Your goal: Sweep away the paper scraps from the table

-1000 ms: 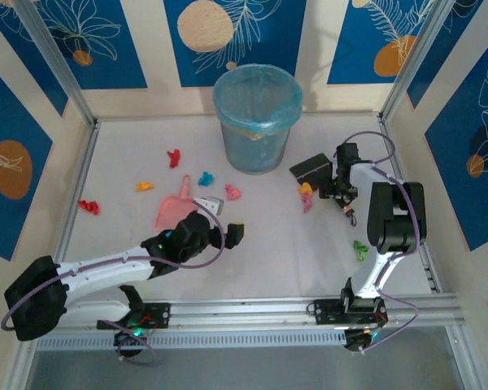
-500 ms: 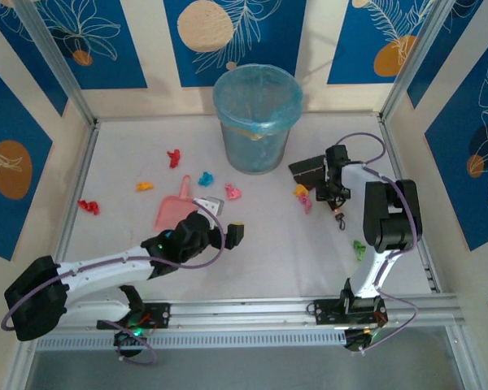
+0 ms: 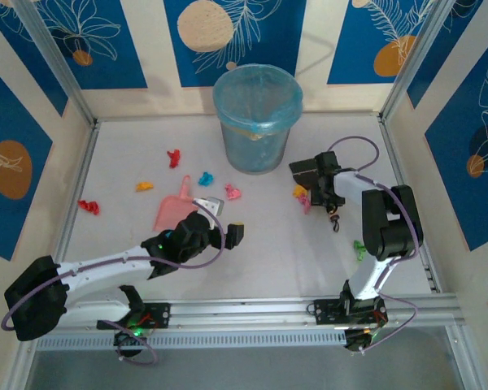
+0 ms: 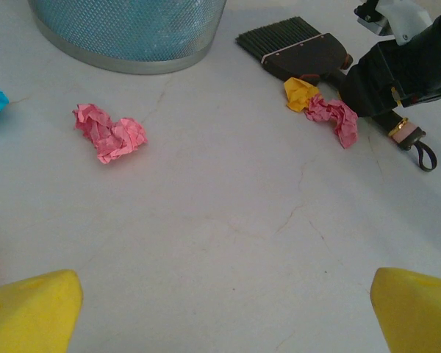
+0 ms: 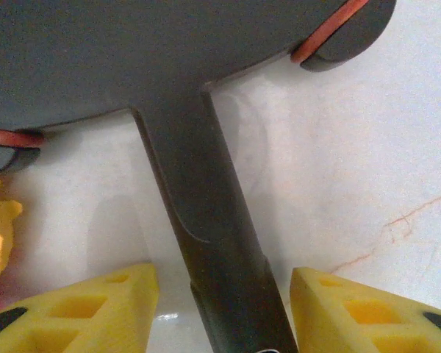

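The blue mesh bin (image 3: 256, 150) stands upright at the back of the counter (image 3: 268, 252); I cannot make out what is in it. The pink dustpan (image 3: 169, 213) lies flat beside my left end effector (image 3: 223, 219), whose pads are spread wide. Paper scraps (image 3: 232, 192) lie loose on the counter around both. My right end effector (image 5: 224, 309) straddles the brush (image 3: 309, 169) handle unclamped, with a sliver of counter showing on either side.
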